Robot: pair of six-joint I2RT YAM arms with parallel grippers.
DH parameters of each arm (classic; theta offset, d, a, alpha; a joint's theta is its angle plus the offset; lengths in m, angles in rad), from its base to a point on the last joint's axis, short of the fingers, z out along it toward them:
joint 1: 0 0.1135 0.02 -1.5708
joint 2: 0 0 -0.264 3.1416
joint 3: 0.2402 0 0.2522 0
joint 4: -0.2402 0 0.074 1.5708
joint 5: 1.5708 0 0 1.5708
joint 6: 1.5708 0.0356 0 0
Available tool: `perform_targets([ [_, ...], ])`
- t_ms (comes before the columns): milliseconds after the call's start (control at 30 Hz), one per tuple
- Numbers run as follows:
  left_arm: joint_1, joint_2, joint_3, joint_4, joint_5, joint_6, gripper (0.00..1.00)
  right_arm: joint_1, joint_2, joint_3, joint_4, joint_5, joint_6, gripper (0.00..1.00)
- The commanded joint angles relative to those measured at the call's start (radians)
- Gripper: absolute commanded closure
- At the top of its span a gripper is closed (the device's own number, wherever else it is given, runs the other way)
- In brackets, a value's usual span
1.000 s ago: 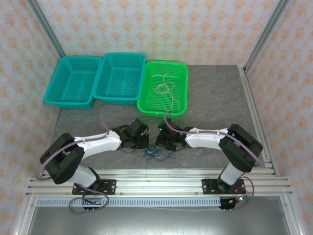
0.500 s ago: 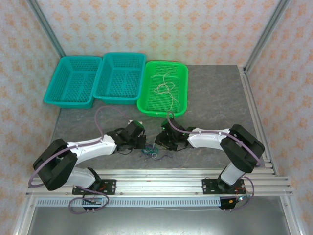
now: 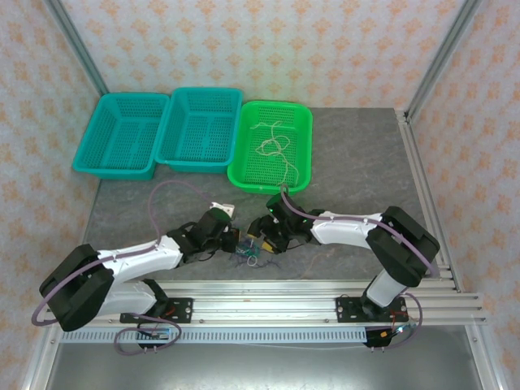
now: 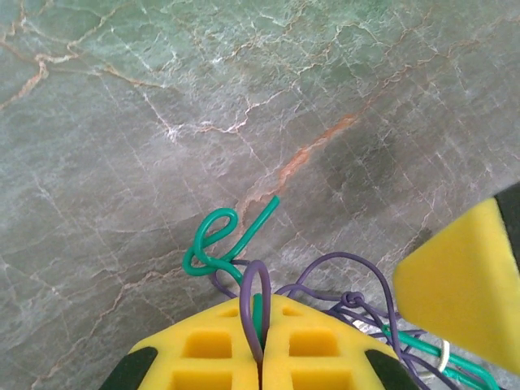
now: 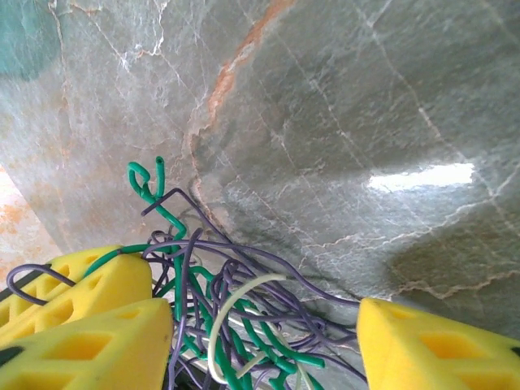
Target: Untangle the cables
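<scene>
From above, the cables (image 3: 253, 254) are too small for you to tell one strand from another. At the left wrist, the purple loop (image 4: 257, 292) and green strand (image 4: 258, 219) disappear between the pressed-together left jaws. At the right wrist, the ends of the cream strand (image 5: 230, 305) seem buried, and the bunch is cropped below.

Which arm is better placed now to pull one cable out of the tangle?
Left. The left pincer is shut on a purple cable loop and a green cable at the edge of the tangle, so it could likely draw away. The right pincer is open astride the tangle, gripping nothing.
</scene>
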Motion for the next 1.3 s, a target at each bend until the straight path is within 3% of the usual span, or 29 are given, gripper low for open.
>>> perform_targets([
  [0, -0.006, -0.014, -0.023, 0.029, -0.049, 0.046, 1.00, 0.006, -0.017, 0.028, 0.011, -0.011, 0.021, 0.34],
  [100, -0.005, -0.017, -0.037, 0.046, -0.051, 0.035, 1.00, 0.006, -0.013, 0.036, -0.009, -0.010, 0.002, 0.39],
  [367, -0.007, -0.030, -0.048, 0.060, -0.051, 0.029, 1.00, 0.009, 0.046, 0.066, -0.018, -0.016, -0.032, 0.67],
  [533, -0.008, -0.040, -0.050, 0.051, -0.050, 0.030, 1.00, 0.010, 0.081, 0.083, -0.001, -0.036, -0.030, 0.68],
  [767, -0.008, -0.038, -0.051, 0.038, -0.079, 0.019, 1.00, 0.009, 0.069, 0.067, -0.013, 0.006, -0.016, 0.99],
  [967, -0.008, -0.049, -0.046, -0.057, -0.219, -0.043, 1.00, -0.033, -0.012, -0.015, -0.005, 0.099, 0.015, 1.00],
  [1100, -0.006, -0.060, -0.035, -0.189, -0.384, -0.131, 1.00, -0.124, -0.136, -0.107, -0.042, 0.190, 0.010, 1.00],
  [1267, -0.006, -0.085, -0.056, -0.221, -0.434, -0.200, 1.00, -0.259, -0.283, -0.188, -0.129, 0.219, -0.022, 1.00],
])
